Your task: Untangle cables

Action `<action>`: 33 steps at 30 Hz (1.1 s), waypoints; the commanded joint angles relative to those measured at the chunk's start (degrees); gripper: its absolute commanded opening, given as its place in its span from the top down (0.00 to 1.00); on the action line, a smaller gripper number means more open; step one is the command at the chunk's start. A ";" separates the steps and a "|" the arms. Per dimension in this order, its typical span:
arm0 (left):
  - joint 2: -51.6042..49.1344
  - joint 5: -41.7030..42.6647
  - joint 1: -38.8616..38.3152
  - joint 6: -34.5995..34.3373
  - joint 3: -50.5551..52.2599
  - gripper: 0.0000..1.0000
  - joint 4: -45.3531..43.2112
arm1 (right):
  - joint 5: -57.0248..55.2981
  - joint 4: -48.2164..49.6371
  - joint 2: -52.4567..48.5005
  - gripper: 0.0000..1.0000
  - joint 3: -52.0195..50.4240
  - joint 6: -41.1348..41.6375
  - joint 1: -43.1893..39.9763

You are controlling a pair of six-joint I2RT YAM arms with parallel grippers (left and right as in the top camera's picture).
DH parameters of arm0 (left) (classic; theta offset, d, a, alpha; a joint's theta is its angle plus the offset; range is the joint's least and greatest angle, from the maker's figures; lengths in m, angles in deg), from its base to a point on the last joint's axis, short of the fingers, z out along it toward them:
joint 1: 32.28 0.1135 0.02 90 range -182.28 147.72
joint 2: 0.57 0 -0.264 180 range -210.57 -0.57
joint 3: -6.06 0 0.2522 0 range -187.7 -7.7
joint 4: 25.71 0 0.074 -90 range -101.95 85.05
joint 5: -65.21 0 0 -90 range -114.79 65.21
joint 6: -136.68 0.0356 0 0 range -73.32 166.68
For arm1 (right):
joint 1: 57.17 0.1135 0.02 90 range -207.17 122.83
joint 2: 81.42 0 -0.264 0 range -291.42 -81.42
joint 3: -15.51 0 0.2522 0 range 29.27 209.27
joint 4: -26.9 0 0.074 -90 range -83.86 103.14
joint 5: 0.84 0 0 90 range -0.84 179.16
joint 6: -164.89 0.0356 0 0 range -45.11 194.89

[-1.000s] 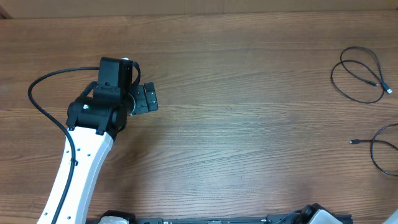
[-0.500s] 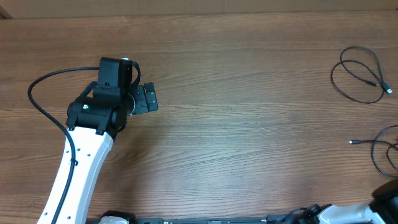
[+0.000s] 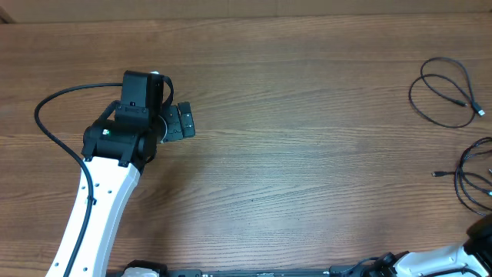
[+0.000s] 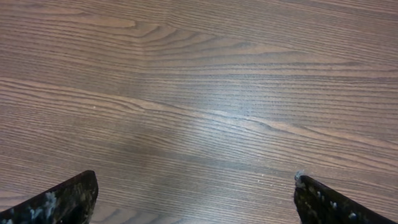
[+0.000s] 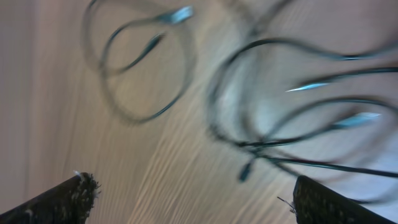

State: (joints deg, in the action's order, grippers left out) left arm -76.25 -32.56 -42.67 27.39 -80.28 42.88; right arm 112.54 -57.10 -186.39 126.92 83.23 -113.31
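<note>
Cables [image 3: 463,101] lie in loose black loops at the right edge of the wooden table [image 3: 307,154], blurred below the right gripper [image 5: 189,199], whose jaws stand spread and empty, the left gripper [image 4: 196,199] likewise spread.

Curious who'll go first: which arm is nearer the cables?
Right. The right gripper is close to the cables at the table's right edge; the left gripper is far across the table, over bare wood.
</note>
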 commanded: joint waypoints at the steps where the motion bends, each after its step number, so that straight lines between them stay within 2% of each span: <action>1: 0.02 -0.52 0.24 0.66 -0.44 0.00 -0.02 | 7.06 -1.86 0.07 0.00 -0.17 -9.90 8.31; 5: 0.02 -0.52 0.24 0.63 -0.44 0.00 0.00 | 2.12 -3.96 0.07 0.00 -0.17 -12.11 19.76; 10: 0.02 -0.52 0.24 0.66 -0.44 0.00 0.00 | -8.83 -5.22 0.07 0.00 -0.17 -11.67 41.59; 12: 0.02 -0.52 0.24 0.66 -0.44 0.00 0.00 | -13.73 -5.33 0.07 0.00 -0.17 -10.49 47.65; 15: 0.02 -0.52 0.24 0.66 -0.44 0.00 -0.02 | -29.83 -4.17 0.07 0.00 -0.17 -0.37 57.61; 18: 0.02 -0.52 0.24 0.66 -0.44 0.00 -0.02 | -31.23 -1.46 0.07 0.00 -0.20 1.33 63.78; 22: 0.02 -0.52 0.24 0.63 -0.44 0.00 0.00 | -29.53 1.42 0.07 0.00 -0.20 4.09 66.95; 26: 0.02 -0.52 0.24 0.66 -0.44 0.00 0.00 | -20.35 1.62 0.07 0.00 -0.20 4.07 67.28; 33: 0.02 -0.52 0.24 0.63 -0.44 0.00 -0.02 | -20.26 1.62 0.07 0.00 -0.20 4.07 67.28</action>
State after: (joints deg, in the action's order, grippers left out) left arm -76.25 -32.56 -42.67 27.39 -80.28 42.88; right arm 91.49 -55.78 -186.39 126.85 86.88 -46.21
